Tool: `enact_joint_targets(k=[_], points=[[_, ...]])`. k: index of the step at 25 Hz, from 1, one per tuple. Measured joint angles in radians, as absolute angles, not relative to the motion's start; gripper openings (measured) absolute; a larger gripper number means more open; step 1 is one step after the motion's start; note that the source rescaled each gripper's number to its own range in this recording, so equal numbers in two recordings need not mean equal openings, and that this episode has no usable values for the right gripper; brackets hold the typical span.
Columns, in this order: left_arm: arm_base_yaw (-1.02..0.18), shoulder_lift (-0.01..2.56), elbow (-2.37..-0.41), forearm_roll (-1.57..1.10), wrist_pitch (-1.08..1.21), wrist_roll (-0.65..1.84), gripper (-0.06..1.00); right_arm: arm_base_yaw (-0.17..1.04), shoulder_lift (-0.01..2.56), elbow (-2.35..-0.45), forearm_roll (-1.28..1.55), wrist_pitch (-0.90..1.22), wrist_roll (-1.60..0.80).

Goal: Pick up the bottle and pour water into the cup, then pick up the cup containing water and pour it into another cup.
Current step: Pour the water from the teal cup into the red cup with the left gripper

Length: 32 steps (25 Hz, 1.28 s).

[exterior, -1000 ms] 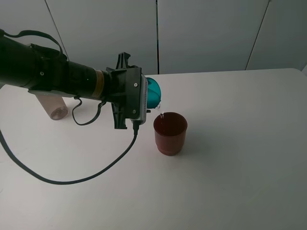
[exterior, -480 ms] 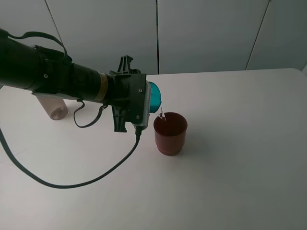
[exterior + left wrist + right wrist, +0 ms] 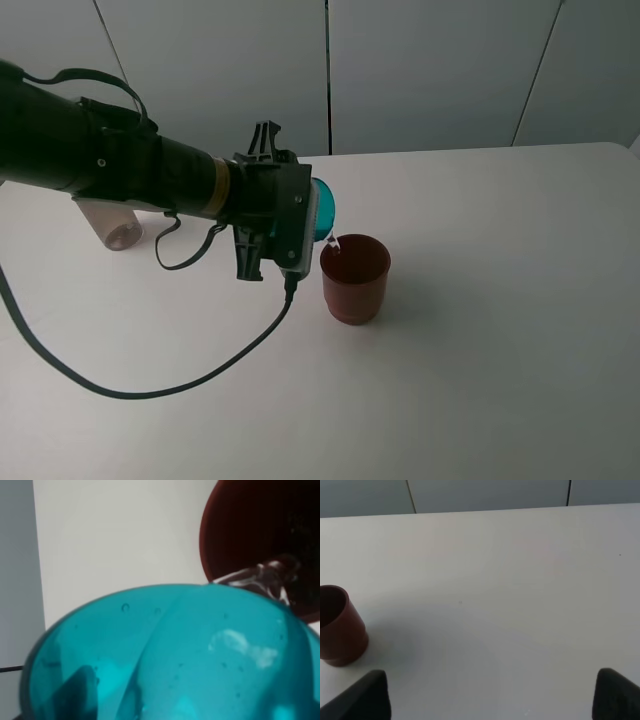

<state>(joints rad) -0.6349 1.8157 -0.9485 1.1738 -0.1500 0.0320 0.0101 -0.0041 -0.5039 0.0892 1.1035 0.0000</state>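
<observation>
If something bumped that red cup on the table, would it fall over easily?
Probably not: the red cup is squat and wide, though its base narrows. Water pouring in from the tilted teal cup likely adds steadying weight. On the smooth table it might slide instead.

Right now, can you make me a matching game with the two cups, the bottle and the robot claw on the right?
Things:
1. teal cup
2. red cup
3. bottle
4. right gripper

States:
A. standing upright on the table
B. partly hidden behind the left arm
C. tipped over, pouring
D. open, holding nothing

Pairs: 1-C, 2-A, 3-B, 4-D.
</observation>
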Motion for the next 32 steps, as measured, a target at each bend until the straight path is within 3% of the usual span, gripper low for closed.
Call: enact_joint_targets(k=[32], points=[[-0.741, 1.813, -1.000, 1.220, 0.043, 0.092, 0.08, 0.010, -0.004, -0.504, 0.089, 1.104, 0.000]])
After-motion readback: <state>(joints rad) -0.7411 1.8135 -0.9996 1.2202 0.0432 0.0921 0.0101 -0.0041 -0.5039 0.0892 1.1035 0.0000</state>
